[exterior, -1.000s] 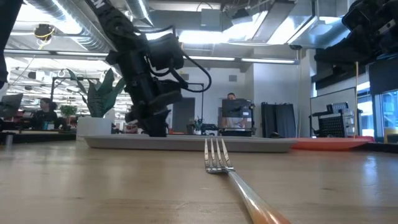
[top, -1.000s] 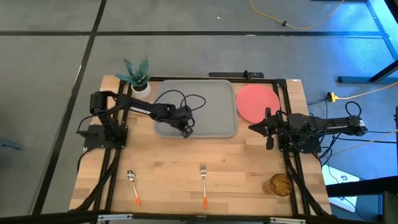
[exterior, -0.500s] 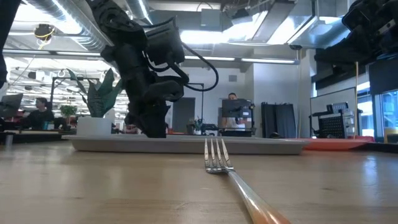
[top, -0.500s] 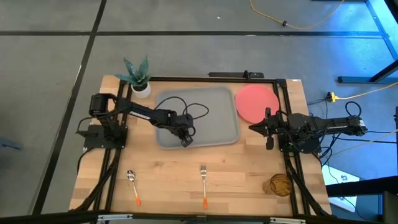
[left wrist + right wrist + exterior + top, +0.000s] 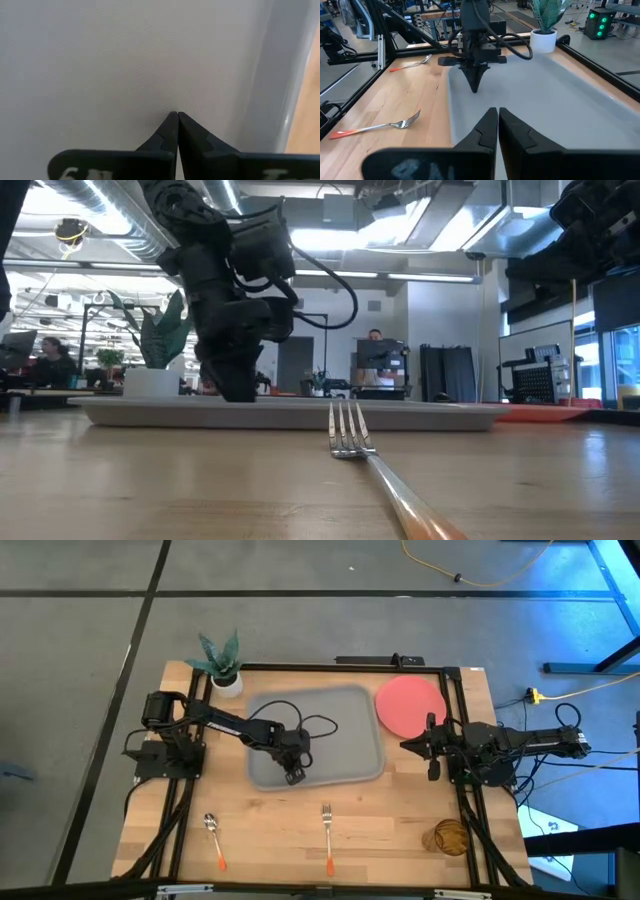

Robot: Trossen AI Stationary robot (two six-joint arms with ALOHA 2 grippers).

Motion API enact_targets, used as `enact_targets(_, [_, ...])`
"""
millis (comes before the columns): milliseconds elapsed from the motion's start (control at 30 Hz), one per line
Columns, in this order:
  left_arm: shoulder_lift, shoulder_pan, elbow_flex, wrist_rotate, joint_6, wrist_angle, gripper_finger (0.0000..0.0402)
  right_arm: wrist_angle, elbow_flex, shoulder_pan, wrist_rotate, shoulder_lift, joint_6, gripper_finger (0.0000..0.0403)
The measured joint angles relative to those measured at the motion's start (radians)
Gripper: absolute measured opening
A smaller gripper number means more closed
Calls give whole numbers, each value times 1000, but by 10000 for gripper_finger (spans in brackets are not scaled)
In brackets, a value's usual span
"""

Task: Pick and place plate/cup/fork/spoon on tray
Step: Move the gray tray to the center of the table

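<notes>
A: Near edge of the desk (image 5: 270,825) first?

B: Spoon (image 5: 213,837) near-left, fork (image 5: 327,834) near-centre, cup (image 5: 450,835) near-right. All on bare wood, well apart, none on the tray (image 5: 355,710).

A: How will they handle?

B: My guess: spoon and fork are thin, stiff metal lying flat, likely slippery. Pinch across the neck or the orange handle end, jaws straight down. Cup looks light, thin plastic, so prob easy to tip or squash; take it by the wall near the rim, gently.

A: Mid-desk?

B: Tray, w/ nothing in it but the left gripper (image 5: 294,775). Jaws pressed tight together, tips down on the tray floor near its near rim, holding nothing. Wrist view shows the closed tips against grey plastic. Tray looks stiff but smooth, big, so prob slides easily under a push.

A: Right arm?

B: Right gripper (image 5: 433,747) hangs at the desk's right side, just beside the tray's right edge, jaws closed, nothing in them. Waiting, I'd say.

A: Far side?

B: Plate (image 5: 412,706) far-right, beside the tray's right rim; can't tell if they touch. Flat, rigid, no lip to speak of, so hard to get under; an edge pinch seems best. Potted plant (image 5: 222,665) at the far-left corner.
</notes>
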Motion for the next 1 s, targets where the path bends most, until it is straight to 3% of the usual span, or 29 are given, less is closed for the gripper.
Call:
enact_targets(200, [0,-6,-1,65,76,-11,0,0,0,0,0,0,2,19])
enact_targets(467, [-19,-8,34,69,137,-27,0,0,0,0,0,0,-1,19])
enact_targets(767, [-5,13,207,-81,299,-12,0,-2,0,0,3,0,-20,19])
enact_targets(1000, [12,79,217,-119,321,136,0,-2,0,0,64,0,-20,19])
